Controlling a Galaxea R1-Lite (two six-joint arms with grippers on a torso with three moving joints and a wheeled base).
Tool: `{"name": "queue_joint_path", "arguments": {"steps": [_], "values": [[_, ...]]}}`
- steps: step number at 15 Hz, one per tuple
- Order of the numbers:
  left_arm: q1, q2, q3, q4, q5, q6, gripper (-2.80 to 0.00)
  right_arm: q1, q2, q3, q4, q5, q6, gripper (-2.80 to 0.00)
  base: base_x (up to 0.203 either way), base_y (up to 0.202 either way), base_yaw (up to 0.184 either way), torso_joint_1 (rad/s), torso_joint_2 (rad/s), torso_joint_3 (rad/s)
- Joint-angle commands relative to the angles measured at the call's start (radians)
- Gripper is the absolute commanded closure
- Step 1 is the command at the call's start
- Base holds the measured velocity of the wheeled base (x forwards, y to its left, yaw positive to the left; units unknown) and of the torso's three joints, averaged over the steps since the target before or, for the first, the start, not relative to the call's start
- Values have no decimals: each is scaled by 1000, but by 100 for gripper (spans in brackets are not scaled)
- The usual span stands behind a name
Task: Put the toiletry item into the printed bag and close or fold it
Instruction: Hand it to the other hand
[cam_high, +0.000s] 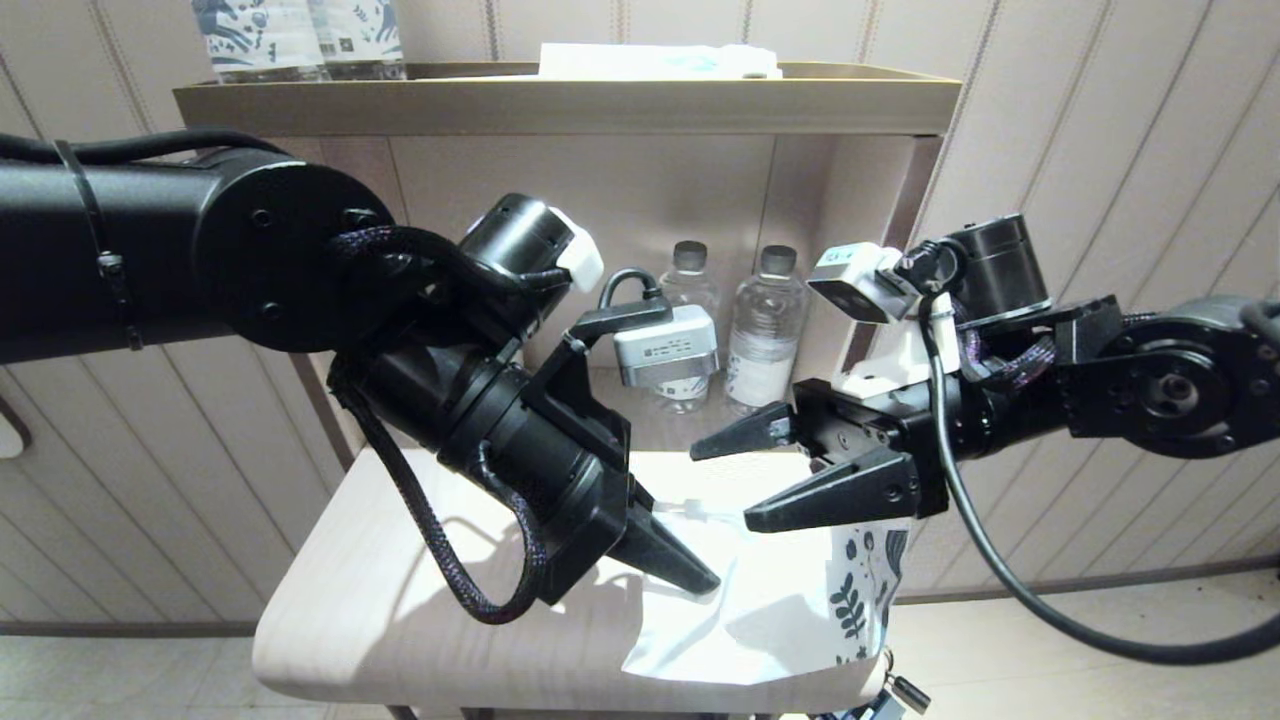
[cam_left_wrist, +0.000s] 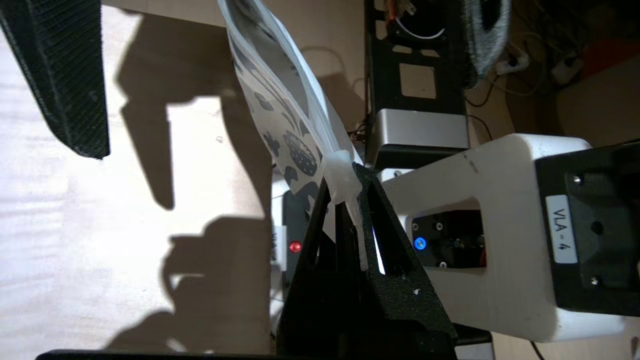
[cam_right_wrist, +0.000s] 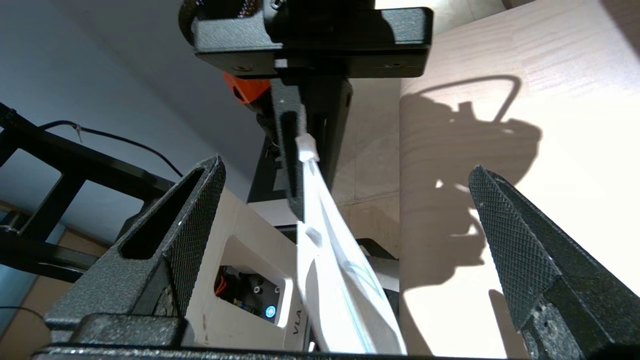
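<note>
centrally, the left hand (cam_high: 690, 575) points down toward the pale wooden surface (cam_high: 400, 600), its two black fingers (cam_left_wrist: 385, 235) pressed together on the top strip of the printed bag (cam_high: 780, 610). the bag hangs and drapes from this pinch, its white body spreading over the surface toward the front right corner, with the dark leaf-and-flower print (cam_high: 860, 590) lying at the end nearest the surface's right edge. in the left wrist view the bag (cam_left_wrist: 285, 115) rises edge-on from the closed fingertips, a thick translucent strip (cam_left_wrist: 342, 175) gripped at the very tip. the right wrist view shows the same bag (cam_right_wrist: 340, 270) as a narrow white sheet held by the left hand's fingers (cam_right_wrist: 300, 150).

the right hand (cam_high: 745, 480) hovers just above and to the right of the pinch point, level with the surface, its two black fingers (cam_right_wrist: 525, 255) spread wide and holding nothing; the bag passes through the gap between them without visible contact.

the toiletry item cannot be picked out with certainty in any view; whether it lies inside the bag cannot be told.

behind the surface, a recess in the wall unit holds two clear water bottles (cam_high: 765, 330). on the shelf above (cam_high: 560, 100) stand two blue-printed bottles (cam_high: 300, 35) and a pale flat packet (cam_high: 660, 60).
</note>
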Motion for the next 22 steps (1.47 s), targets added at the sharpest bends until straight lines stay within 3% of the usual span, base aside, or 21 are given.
{"name": "queue_joint_path", "arguments": {"steps": [1,3,9,22], "values": [[0,2,7,-12,22,1,0,1,0,-9,-1,6,0,-280,0,0,0,0,0,0],[-11,20,7,-70,71,-17,0,-6,1,-23,0,5,8,-280,0,0,0,0,0,0],[-22,25,89,-247,77,-60,0,-9,8,-24,-1,5,1,-280,0,0,0,0,0,0],[13,40,79,-249,43,-75,0,-9,0,42,-122,4,-5,-280,0,0,0,0,0,0]]}}
